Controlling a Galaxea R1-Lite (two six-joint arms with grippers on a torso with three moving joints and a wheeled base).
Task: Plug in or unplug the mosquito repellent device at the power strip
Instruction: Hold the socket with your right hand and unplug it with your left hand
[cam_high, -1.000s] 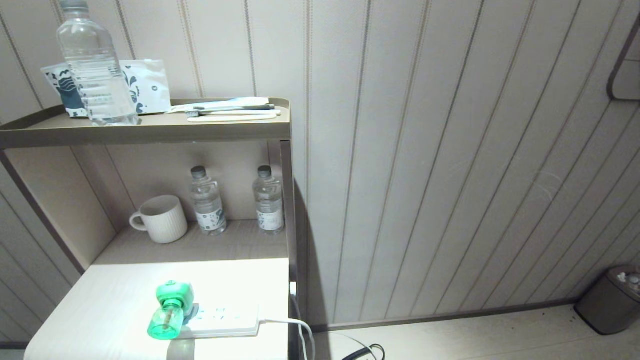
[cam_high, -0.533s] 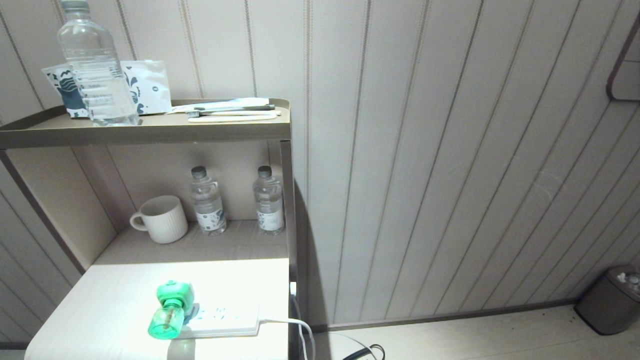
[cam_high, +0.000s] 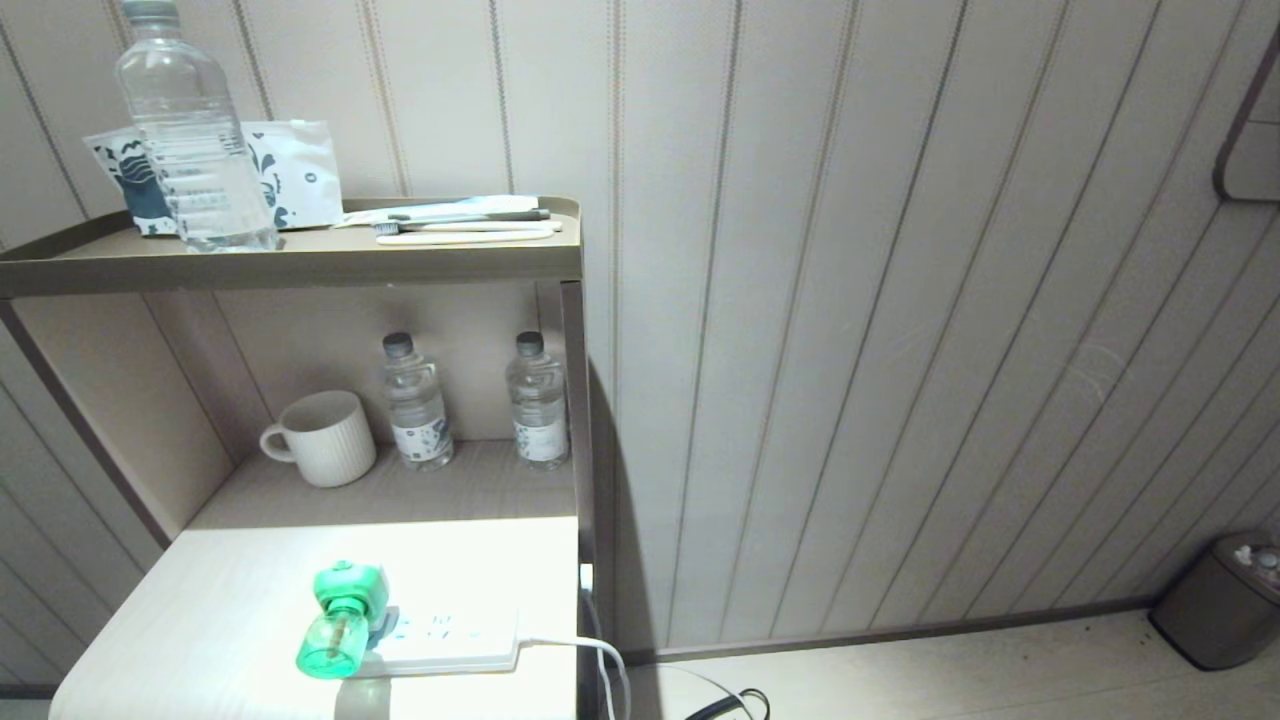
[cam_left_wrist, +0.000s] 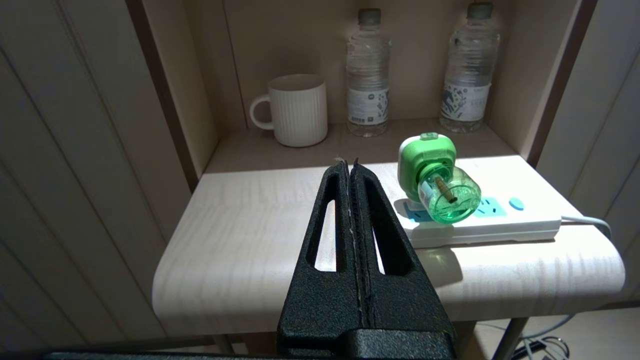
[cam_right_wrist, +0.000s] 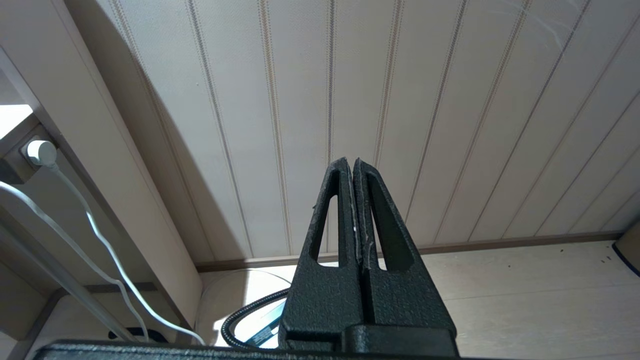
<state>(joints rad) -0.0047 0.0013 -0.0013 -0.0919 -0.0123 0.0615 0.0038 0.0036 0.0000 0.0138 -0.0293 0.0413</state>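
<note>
Sitting plugged into power strip on white tabletop: mosquito repellent device, bottle jutting toward camera. Looking light, rigid, smooth plastic; likely slippery on bottle, so gripping green head across flat sides. Hanging empty, fingers pressed together, short of device: left gripper. Idling likewise pinched, facing wall: right gripper.

Big water bottle loses its cap to the top edge; the bin is clipped at right.

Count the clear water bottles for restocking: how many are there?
3: a large bottle on the top shelf, and two small ones beside the mug below.
</note>
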